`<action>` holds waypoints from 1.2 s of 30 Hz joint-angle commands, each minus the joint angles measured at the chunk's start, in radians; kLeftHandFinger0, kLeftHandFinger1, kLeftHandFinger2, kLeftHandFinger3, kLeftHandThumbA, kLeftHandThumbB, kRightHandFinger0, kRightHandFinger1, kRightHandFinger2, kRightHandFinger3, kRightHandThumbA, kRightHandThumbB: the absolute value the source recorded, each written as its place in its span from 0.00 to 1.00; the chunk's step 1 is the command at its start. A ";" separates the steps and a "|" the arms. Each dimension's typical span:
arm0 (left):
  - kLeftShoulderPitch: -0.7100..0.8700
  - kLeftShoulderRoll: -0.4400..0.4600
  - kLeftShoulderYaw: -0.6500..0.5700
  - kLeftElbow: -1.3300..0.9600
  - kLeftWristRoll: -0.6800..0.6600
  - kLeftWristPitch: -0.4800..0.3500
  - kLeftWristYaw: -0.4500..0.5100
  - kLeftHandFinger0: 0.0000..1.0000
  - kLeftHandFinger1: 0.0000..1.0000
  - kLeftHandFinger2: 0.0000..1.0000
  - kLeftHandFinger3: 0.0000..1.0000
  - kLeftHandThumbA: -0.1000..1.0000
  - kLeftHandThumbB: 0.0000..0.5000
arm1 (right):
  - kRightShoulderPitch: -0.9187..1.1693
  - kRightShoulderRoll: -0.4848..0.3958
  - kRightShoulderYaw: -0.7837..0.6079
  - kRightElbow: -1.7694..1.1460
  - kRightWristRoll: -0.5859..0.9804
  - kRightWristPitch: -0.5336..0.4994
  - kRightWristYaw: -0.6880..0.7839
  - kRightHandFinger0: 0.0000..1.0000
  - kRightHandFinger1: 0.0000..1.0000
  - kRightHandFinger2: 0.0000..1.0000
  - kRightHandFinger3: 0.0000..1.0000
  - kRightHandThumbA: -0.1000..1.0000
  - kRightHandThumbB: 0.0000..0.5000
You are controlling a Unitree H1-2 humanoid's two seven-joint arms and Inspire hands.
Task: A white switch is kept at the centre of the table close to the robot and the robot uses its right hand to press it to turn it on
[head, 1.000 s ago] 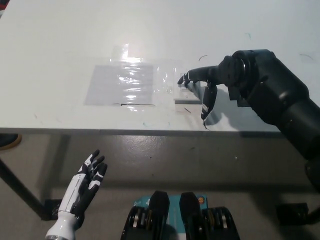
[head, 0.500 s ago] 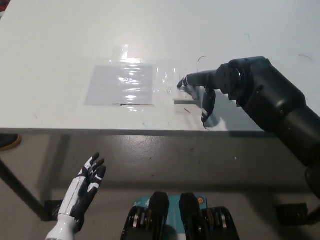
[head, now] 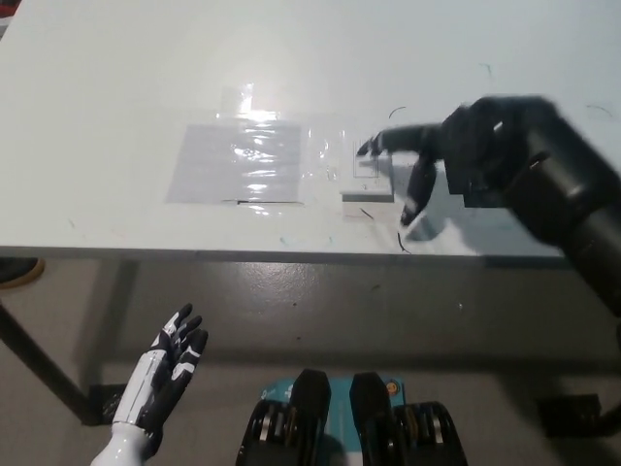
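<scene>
We see the pale worktop (head: 116, 87) filling the upper frame, a taped clear plastic sheet (head: 238, 163) well to the left of the black right hand (head: 456, 155). That hand, blurred, hangs above the surface with its fingers stretched out together and the thumb pointing down, holding nothing. The white switch (head: 366, 181) sits just under its outstretched fingertips. Below the worktop edge, our white left hand (head: 167, 361) rests with fingers spread.

Table (head: 116, 87): you see a smooth, pale, matt top with faint dark scuffs. Film patch (head: 238, 160): clear, glossy plastic, wrinkled and catching glare. Switch (head: 367, 175): smooth white plastic. Right hand (head: 456, 155): black, matt, hard-shelled. Left hand (head: 165, 369): glossy white plastic with dark inserts. Floor (head: 291, 301): dull grey, speckled.
</scene>
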 commanded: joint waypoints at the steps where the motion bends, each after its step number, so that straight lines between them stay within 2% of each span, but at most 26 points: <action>1: -0.034 0.003 0.001 -0.035 0.001 -0.005 -0.004 1.00 1.00 1.00 1.00 0.80 0.06 | -0.134 -0.086 -0.159 -0.139 0.103 0.052 0.005 1.00 1.00 1.00 1.00 1.00 0.64; 2: -0.038 0.004 0.003 -0.027 -0.007 -0.020 -0.009 1.00 1.00 1.00 1.00 0.80 0.08 | -0.148 -0.107 -0.203 -0.186 0.131 0.088 0.023 1.00 1.00 1.00 1.00 1.00 0.61; 4: -0.044 0.006 0.007 -0.024 -0.017 -0.024 -0.013 1.00 1.00 1.00 1.00 0.79 0.06 | -0.157 -0.139 -0.281 -0.259 0.197 0.111 0.059 1.00 1.00 1.00 1.00 1.00 0.58; 6: -0.056 0.008 0.009 -0.028 -0.014 -0.017 -0.012 1.00 1.00 1.00 1.00 0.79 0.02 | -0.153 -0.181 -0.345 -0.358 0.242 0.152 0.084 1.00 1.00 1.00 1.00 1.00 0.61; 9: -0.072 0.007 0.009 -0.028 0.002 -0.011 -0.002 1.00 1.00 1.00 1.00 0.81 0.04 | -0.129 -0.239 -0.426 -0.518 0.297 0.231 0.115 1.00 1.00 1.00 1.00 1.00 0.60; 10: -0.078 0.005 0.009 -0.030 0.001 -0.005 0.000 1.00 1.00 1.00 1.00 0.81 0.04 | -0.108 -0.261 -0.473 -0.587 0.320 0.245 0.118 1.00 1.00 1.00 1.00 1.00 0.64; 11: -0.090 0.006 0.011 -0.029 -0.001 -0.004 0.000 1.00 1.00 1.00 1.00 0.81 0.04 | -0.101 -0.276 -0.503 -0.624 0.341 0.245 0.125 1.00 1.00 1.00 1.00 1.00 0.70; 12: -0.100 0.007 0.013 -0.026 -0.006 -0.007 -0.003 1.00 1.00 1.00 1.00 0.81 0.03 | -0.079 -0.305 -0.558 -0.689 0.400 0.245 0.140 1.00 1.00 1.00 1.00 1.00 0.64; 13: -0.104 0.007 0.015 -0.025 -0.007 -0.008 -0.002 1.00 1.00 1.00 1.00 0.81 0.03 | -0.066 -0.319 -0.590 -0.720 0.438 0.245 0.147 1.00 1.00 1.00 1.00 1.00 0.62; 16: -0.122 0.010 0.021 -0.029 -0.013 -0.001 -0.004 1.00 1.00 1.00 1.00 0.82 0.00 | 0.001 -0.384 -0.676 -0.848 0.549 0.245 0.161 1.00 1.00 1.00 1.00 1.00 0.63; 19: -0.138 0.014 0.027 -0.035 -0.021 0.010 -0.008 1.00 1.00 1.00 1.00 0.84 0.00 | 0.152 -0.454 -0.797 -1.049 0.662 0.245 0.102 1.00 1.00 1.00 1.00 1.00 0.71; 22: -0.158 0.012 0.027 -0.024 -0.027 0.008 -0.012 1.00 1.00 1.00 1.00 0.84 0.00 | 0.367 -0.512 -0.921 -1.220 0.874 0.245 -0.040 1.00 1.00 1.00 1.00 1.00 0.69; 24: -0.161 0.011 0.026 -0.016 -0.039 -0.001 -0.021 1.00 1.00 1.00 1.00 0.83 0.00 | 0.542 -0.493 -1.013 -1.346 0.951 0.245 -0.091 1.00 1.00 1.00 1.00 1.00 0.70; 25: -0.161 0.008 0.026 -0.015 -0.041 -0.001 -0.022 1.00 1.00 1.00 1.00 0.83 0.00 | 0.599 -0.459 -1.048 -1.382 0.976 0.245 -0.091 1.00 1.00 1.00 1.00 1.00 0.65; 26: -0.161 0.006 0.026 -0.017 -0.044 0.003 -0.021 1.00 1.00 1.00 1.00 0.83 0.00 | 0.676 -0.399 -1.090 -1.423 0.966 0.245 -0.078 1.00 1.00 1.00 1.00 1.00 0.70; 28: -0.153 0.003 0.023 -0.021 -0.046 0.005 -0.023 1.00 1.00 1.00 1.00 0.85 0.00 | 0.803 -0.280 -1.119 -1.492 0.957 0.245 -0.067 1.00 1.00 1.00 1.00 1.00 0.72; 29: -0.148 0.002 0.021 -0.023 -0.045 0.006 -0.024 1.00 1.00 1.00 1.00 0.85 0.00 | 0.831 -0.261 -1.121 -1.504 0.963 0.245 -0.071 1.00 1.00 1.00 1.00 1.00 0.72; 30: -0.149 0.001 0.022 -0.024 -0.046 0.006 -0.024 1.00 1.00 1.00 1.00 0.86 0.00 | 0.879 -0.225 -1.111 -1.510 0.979 0.245 -0.080 1.00 1.00 1.00 1.00 1.00 0.72; 32: -0.121 -0.003 0.015 -0.026 -0.043 0.005 -0.027 1.00 1.00 1.00 1.00 0.88 0.00 | 1.018 -0.128 -1.056 -1.504 0.886 0.152 -0.083 1.00 1.00 1.00 1.00 1.00 0.63; 33: -0.109 -0.003 0.013 -0.027 -0.042 0.004 -0.027 1.00 1.00 1.00 1.00 0.88 0.00 | 1.061 -0.096 -1.016 -1.489 0.814 0.118 -0.088 1.00 1.00 1.00 1.00 1.00 0.69; 35: -0.092 -0.005 0.010 -0.029 -0.042 0.002 -0.029 1.00 1.00 1.00 1.00 0.88 0.00 | 1.110 -0.048 -0.976 -1.459 0.763 0.085 -0.093 1.00 1.00 1.00 1.00 1.00 0.68; 36: -0.076 -0.005 0.006 -0.032 -0.041 0.005 -0.030 1.00 1.00 1.00 1.00 0.89 0.00 | 1.151 0.004 -0.933 -1.383 0.729 0.026 -0.093 1.00 1.00 1.00 1.00 1.00 0.56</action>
